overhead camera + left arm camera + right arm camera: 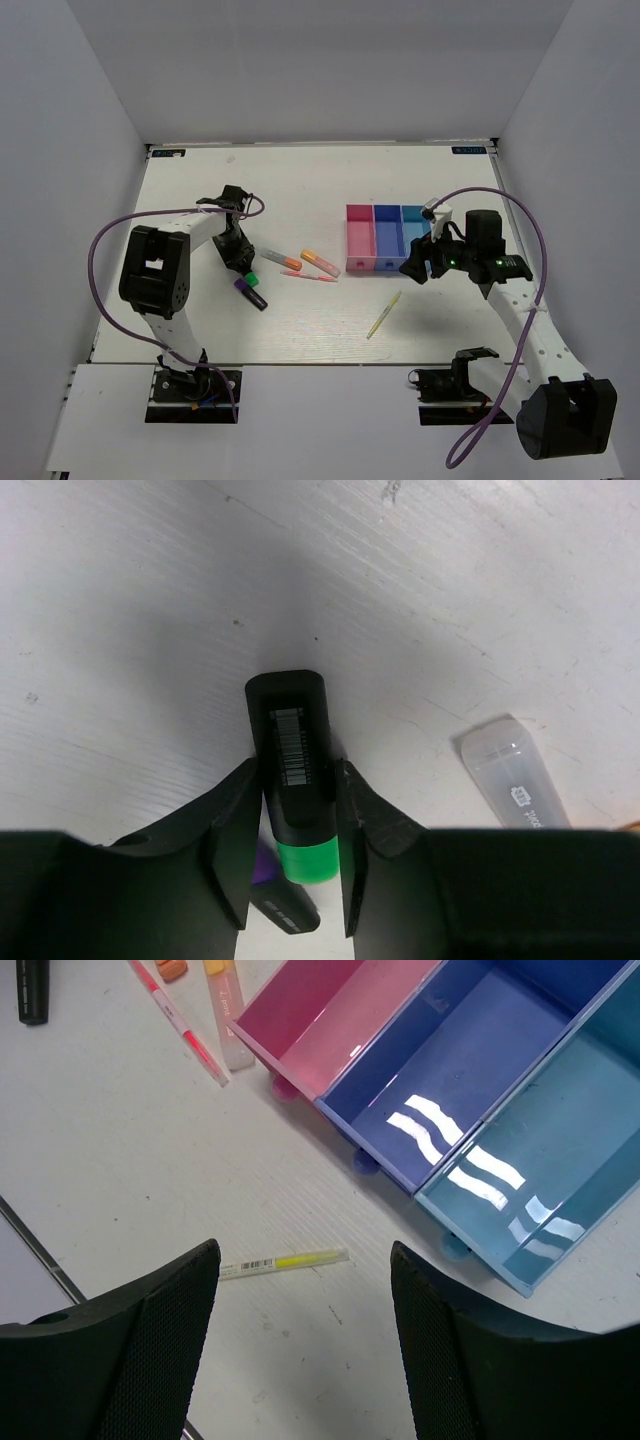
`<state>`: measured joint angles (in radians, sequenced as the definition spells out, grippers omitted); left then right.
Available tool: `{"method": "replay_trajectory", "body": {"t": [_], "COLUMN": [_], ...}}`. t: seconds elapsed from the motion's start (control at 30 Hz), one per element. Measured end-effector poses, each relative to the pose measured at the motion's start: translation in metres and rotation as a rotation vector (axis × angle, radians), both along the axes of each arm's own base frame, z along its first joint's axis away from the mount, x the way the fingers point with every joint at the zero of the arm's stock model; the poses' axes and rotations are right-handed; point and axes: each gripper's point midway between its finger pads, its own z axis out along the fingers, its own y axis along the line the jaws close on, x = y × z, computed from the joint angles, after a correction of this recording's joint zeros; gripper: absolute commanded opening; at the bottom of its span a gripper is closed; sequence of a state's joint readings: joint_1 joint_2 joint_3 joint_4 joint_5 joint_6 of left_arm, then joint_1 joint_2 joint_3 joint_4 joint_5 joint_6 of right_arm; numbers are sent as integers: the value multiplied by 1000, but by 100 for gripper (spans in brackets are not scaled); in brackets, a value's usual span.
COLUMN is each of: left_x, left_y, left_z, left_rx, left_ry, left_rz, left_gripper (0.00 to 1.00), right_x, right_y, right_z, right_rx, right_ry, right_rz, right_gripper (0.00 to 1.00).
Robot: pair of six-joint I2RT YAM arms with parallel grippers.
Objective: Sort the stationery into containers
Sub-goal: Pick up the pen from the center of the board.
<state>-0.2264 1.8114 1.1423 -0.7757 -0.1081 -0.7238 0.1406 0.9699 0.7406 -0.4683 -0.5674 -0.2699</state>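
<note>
My left gripper (243,266) is shut on the black-green marker (290,740), its fingers (232,825) pressed against both sides of the barrel. The purple marker (272,885) lies on the table just under it, and shows in the top view (251,291). My right gripper (421,268) is open and empty, hovering in front of the joined containers: pink (359,242), blue-purple (387,240), cyan (411,228). All three bins look empty in the right wrist view. The thin pale-yellow pen (285,1262) lies on the table below the open right jaws.
Two short orange/pink highlighters (279,260) (320,263) and the thin pink pen (310,276) lie between the arms, left of the pink bin. One highlighter's clear end (510,775) lies right of the left gripper. White walls enclose the table (300,190).
</note>
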Motion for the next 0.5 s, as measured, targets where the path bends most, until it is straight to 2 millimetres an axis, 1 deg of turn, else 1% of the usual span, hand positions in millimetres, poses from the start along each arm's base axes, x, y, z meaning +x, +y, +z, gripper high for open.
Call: {"method": "replay_trajectory", "body": {"t": [0.07,0.1,0.23,0.3,0.4,0.47,0.5], "left_x": [-1,-1,-1,-1,0,7,12], "left_y": [0,0,0,0,-4,-15,-23], "left_z": [0,0,0,0,5,17,26], "left_rx": [3,4,8,13,37,42,39], "left_ry": [3,2,1,-1,-4,-29,-46], "left_rz": [2,0,-5,-20,-73,-123,-150], "left_gripper": [31,19,0,0,0,0,0], "right_x": [0,0,0,0,0,-1,0], "right_y": [0,0,0,0,0,0,-1], "right_z": [0,0,0,0,0,0,0], "right_rx": [0,0,0,-1,-1,-2,-5], "right_ry": [0,0,0,-1,-2,-2,-6], "right_rz": [0,0,0,-1,0,0,3], "right_gripper": [72,72,72,72,67,43,16]}}
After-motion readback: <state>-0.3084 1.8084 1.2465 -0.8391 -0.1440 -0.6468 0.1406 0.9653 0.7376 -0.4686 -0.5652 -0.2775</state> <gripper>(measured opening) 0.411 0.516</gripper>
